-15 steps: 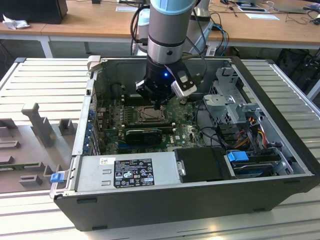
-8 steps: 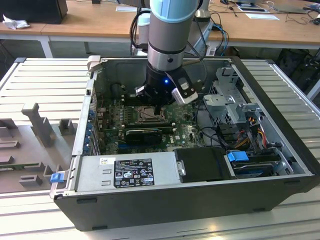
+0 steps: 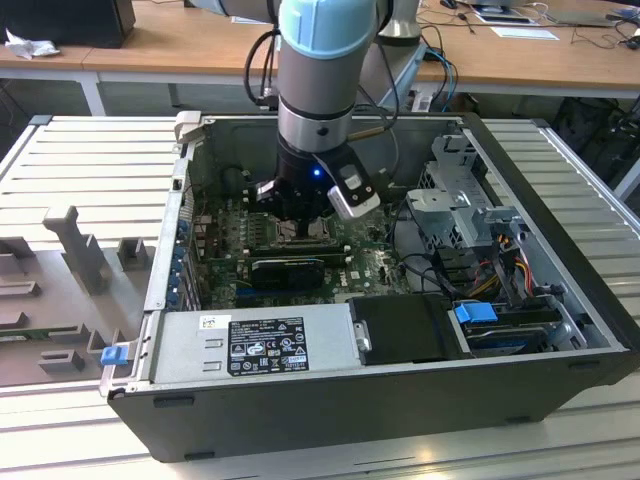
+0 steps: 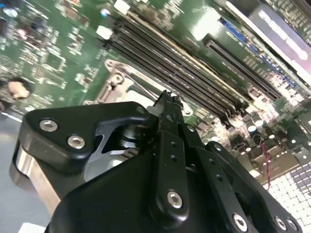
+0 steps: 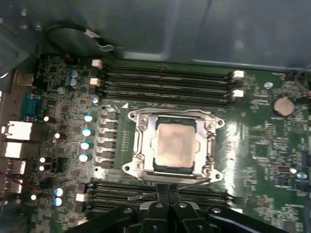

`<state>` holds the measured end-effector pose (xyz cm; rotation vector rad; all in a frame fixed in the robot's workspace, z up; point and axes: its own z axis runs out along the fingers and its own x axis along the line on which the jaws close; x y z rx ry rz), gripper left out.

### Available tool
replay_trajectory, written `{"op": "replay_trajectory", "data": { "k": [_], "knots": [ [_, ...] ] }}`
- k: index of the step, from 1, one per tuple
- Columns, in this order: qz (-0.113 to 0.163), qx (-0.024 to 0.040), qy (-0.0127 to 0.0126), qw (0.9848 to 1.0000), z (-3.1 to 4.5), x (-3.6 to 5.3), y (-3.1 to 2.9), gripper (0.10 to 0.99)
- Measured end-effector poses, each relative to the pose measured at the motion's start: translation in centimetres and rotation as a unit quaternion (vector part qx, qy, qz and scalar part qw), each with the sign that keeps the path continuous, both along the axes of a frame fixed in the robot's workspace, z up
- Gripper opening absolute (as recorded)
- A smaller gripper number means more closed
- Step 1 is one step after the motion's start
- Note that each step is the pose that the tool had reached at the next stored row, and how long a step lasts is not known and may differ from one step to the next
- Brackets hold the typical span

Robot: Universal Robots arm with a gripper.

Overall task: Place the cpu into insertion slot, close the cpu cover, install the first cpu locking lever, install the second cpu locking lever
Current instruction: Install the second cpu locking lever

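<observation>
One matte silver cpu [image 5: 174, 148] sits under square metal cpu cover [image 5: 141, 145]; black claw [image 5: 168, 196] closed, empty.

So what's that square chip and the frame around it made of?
The cpu looks like metal on top: pale, matte silver-grey. The cpu cover looks like thin shiny steel, catching bright glints. The circuit board is green and glossy, probably coated fibreglass.
</observation>
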<state>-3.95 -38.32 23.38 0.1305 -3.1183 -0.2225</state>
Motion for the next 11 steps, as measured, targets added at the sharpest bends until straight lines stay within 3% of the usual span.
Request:
{"op": "replay_trajectory", "data": {
  "k": [4,9,11],
  "knots": [
    [0.003,0.0013,0.0,1.0,-0.68,-0.99,0.0,0.106],
    [0.006,0.0037,0.0,1.0,-2.02,-1.39,0.03,0.106],
    [0.006,0.0114,-0.0002,0.9999,-2.21,-1.79,-0.26,0.106]
  ]
}}
